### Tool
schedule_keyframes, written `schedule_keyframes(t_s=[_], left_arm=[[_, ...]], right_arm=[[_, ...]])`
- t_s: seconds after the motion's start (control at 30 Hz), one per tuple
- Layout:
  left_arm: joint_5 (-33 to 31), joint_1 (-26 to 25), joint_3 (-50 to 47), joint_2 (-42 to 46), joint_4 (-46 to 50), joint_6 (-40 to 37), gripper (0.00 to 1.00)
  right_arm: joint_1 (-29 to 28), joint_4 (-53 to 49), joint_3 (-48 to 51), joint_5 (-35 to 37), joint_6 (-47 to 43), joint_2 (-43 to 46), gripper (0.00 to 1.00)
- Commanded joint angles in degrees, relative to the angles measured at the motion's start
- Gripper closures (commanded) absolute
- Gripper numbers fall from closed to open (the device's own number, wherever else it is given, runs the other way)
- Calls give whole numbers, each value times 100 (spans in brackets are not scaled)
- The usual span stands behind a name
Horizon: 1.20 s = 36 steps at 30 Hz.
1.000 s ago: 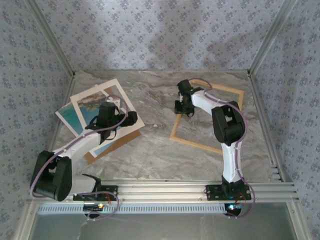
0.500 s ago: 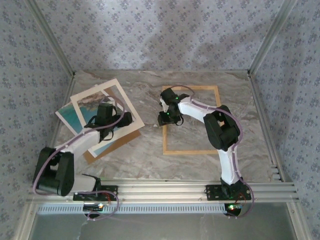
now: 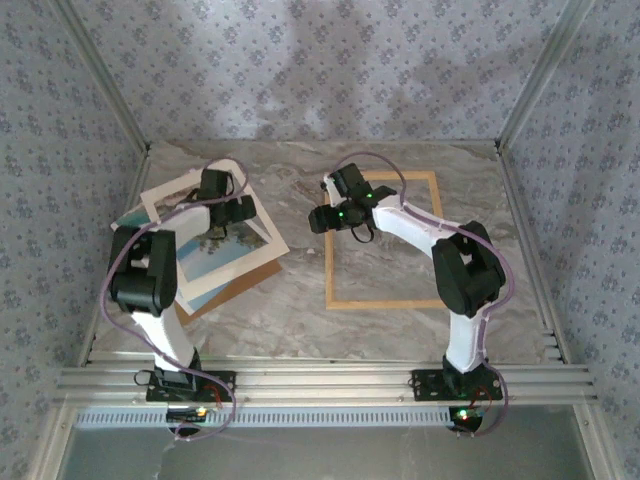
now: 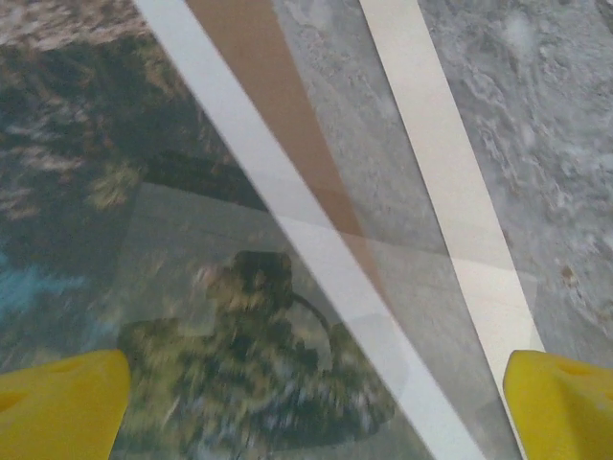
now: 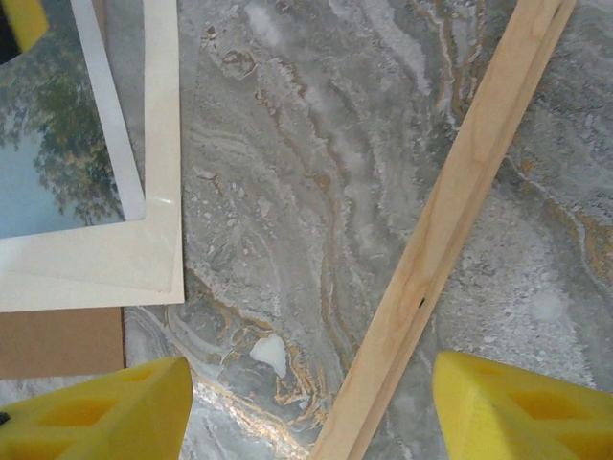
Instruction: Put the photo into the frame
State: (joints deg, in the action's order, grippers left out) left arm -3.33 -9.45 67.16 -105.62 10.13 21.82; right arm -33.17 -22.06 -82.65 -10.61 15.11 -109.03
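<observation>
Progress: early | frame (image 3: pixel 382 302) flat on table, nothing inside | photo (image 3: pixel 215 262) well apart at left, seemingly under mat (image 3: pixel 268 235) | my left gripper (image 4: pixel 316 407) wide, empty, over photo | my right gripper (image 5: pixel 311 407) spread, empty, above frame rail | todo: transfer photo

You are viewing the photo (image 3: pixel 215 262), a seaside print with dark trees and blue water, lying flat at 9 o'clock in the top view, partly overlapped. The frame (image 3: pixel 385 303), thin light tan wood, is lying flat at 3 o'clock, apart from the photo.
</observation>
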Motion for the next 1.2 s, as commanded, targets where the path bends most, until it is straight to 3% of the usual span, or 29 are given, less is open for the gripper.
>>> schedule_keyframes(t_s=[0.0, 0.17, 0.5, 0.6, 0.67, 0.77, 0.9, 1.03, 1.17], left_arm=[[498, -19, 533, -461, 611, -190, 0], [733, -239, 276, -428, 596, -242, 2], [1086, -1064, -1410, 895, 247, -269, 5], [1215, -1149, -1706, 1388, 24, -209, 4], [959, -1093, -1741, 1671, -64, -246, 3], [486, -718, -1726, 1937, -14, -53, 2], [345, 177, -1928, 2255, -111, 472, 1], [-223, 874, -1919, 2340, 83, 731, 1], [-140, 1384, -1837, 2133, 208, 806, 0]], right_arm=[[136, 210, 70, 112, -29, 36, 31], [282, 291, 266, 82, 43, 119, 30], [558, 389, 542, -78, 197, 233, 30], [486, 610, 550, -485, 328, 186, 30], [313, 800, 459, -784, 458, 75, 31], [-21, 748, 101, -898, 485, -191, 31], [-339, 589, -368, -615, 549, -555, 29], [-493, 499, -787, -304, 687, -948, 27], [-589, 416, -1278, -209, 894, -1406, 25]])
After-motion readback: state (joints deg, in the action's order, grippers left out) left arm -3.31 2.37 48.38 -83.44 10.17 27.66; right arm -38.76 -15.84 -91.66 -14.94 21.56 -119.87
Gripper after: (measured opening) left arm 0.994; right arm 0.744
